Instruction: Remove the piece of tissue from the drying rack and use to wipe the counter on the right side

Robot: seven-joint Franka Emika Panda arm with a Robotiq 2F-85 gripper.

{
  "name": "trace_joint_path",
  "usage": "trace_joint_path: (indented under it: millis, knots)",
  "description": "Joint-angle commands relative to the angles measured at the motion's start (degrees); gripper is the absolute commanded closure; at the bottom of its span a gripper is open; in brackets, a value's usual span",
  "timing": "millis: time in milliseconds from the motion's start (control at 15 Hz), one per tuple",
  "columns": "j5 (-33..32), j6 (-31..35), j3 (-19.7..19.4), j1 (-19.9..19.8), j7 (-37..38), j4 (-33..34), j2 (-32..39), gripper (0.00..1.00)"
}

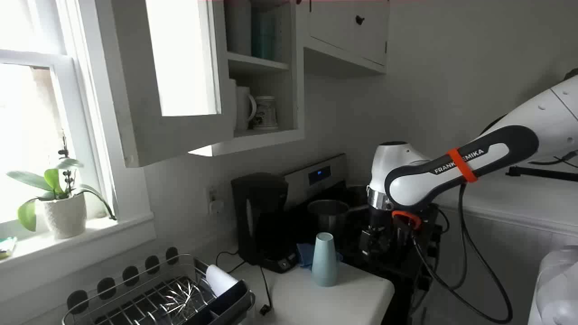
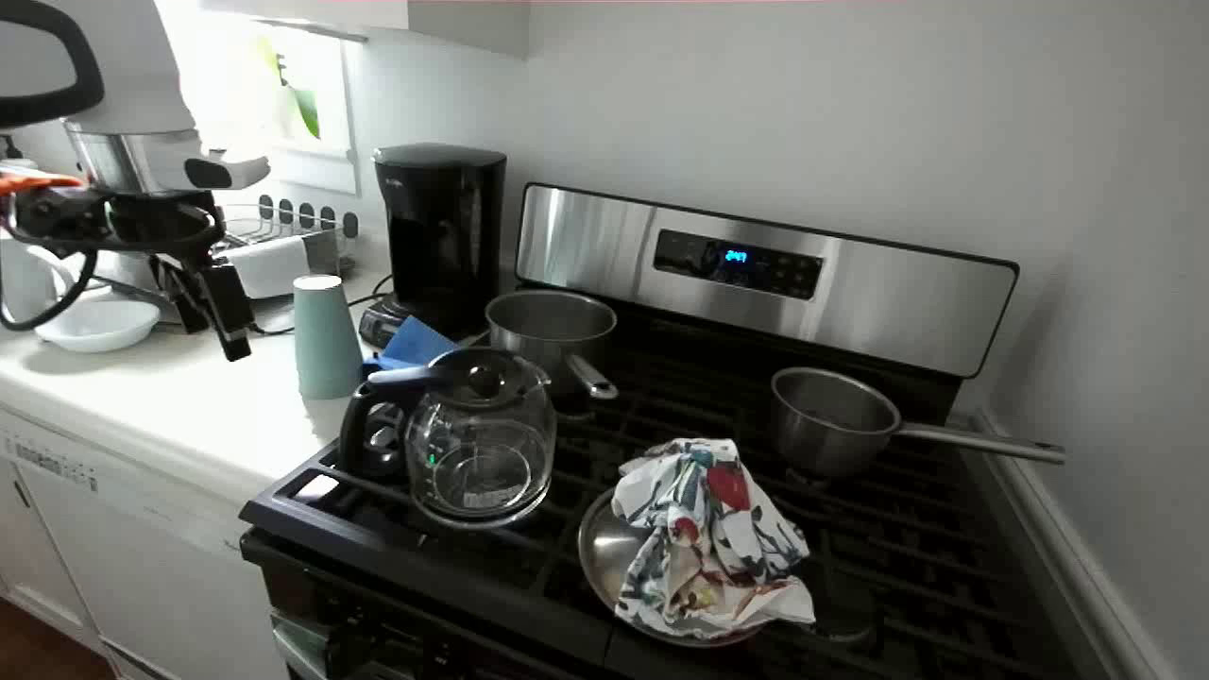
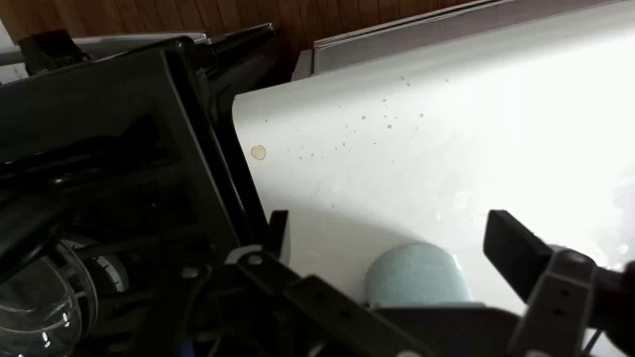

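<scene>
1. The gripper (image 3: 388, 220) points down above the right end of the counter (image 3: 347, 178). Its jaws stand wide apart with nothing between them, which suits a hand that has yet to collect its wiping material.
2. Below it, the counter carries a brownish stain (image 3: 258, 152) and small dark specks (image 3: 389, 126) close to the stove (image 2: 425, 567); these are presumably why the right side is to be wiped.
3. The pale blue cup (image 1: 325, 266) stands narrow end up on the far side of that marked patch, perhaps upended to sit steadily. A broad sweep could knock it.
4. Behind the cup lies a blue cloth (image 2: 416, 342), then the black coffee maker (image 1: 255, 221) at the back. A glass carafe (image 2: 482, 453) sits on the stove's near left corner, probably parked there to free the counter.
5. Well to the left is the drying rack (image 1: 212, 311). The white shape at its right end is, I judge, the piece of tissue (image 1: 221, 280); I cannot tell whether it is draped or tucked in. There it should be reachable from above, with the silvery utensils (image 1: 180, 298) just left.
</scene>
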Motion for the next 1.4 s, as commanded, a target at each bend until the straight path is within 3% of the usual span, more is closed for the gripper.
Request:
trace_joint_path:
  millis: [0,200,600,867,1333]
  knots:
    - [0.21,-0.14,0.27,-0.28,-0.18,0.08,-0.02,0.00]
    - [0.41,0.85,0.59,0.61,-0.95,0.74,0.10,0.00]
    - [5.00,4.08,1.24,7.63,-4.59,7.85,3.04,0.00]
    - [9.03,4.31,2.72,10.85,-3.50,16.25,9.54,0.00]
    - [17.63,3.29,5.80,12.81,-1.92,31.01,24.03,0.00]
